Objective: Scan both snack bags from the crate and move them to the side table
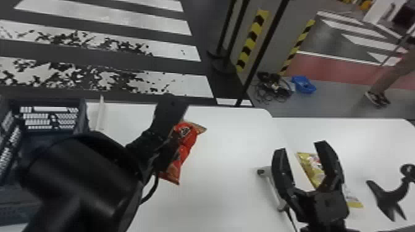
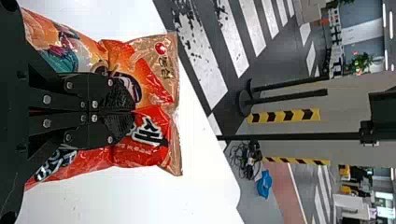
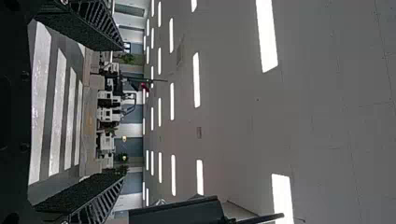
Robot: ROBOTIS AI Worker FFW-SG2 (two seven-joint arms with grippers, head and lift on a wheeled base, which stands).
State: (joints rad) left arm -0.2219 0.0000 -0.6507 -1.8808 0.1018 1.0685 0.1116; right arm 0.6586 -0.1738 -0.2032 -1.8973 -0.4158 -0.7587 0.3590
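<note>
In the head view my left gripper (image 1: 165,154) is over the white table (image 1: 222,172), shut on the red snack bag (image 1: 186,138), which hangs partly behind it. The left wrist view has the left gripper (image 2: 134,111) with fingertips together, pinching the middle of the red bag (image 2: 144,140). My right gripper (image 1: 300,148) stands open and holds nothing; the right wrist view also has the right gripper (image 3: 123,111) with fingers wide apart. Beyond it, the yellow snack bag (image 1: 312,169) lies on the side table (image 1: 364,135), partly covered by a finger.
The dark crate (image 1: 81,118) stands at the far left, partly hidden by the left arm. A whitish handheld scanner (image 1: 273,186) lies beside the right gripper. A black stand (image 1: 390,197) is at the right on the side table.
</note>
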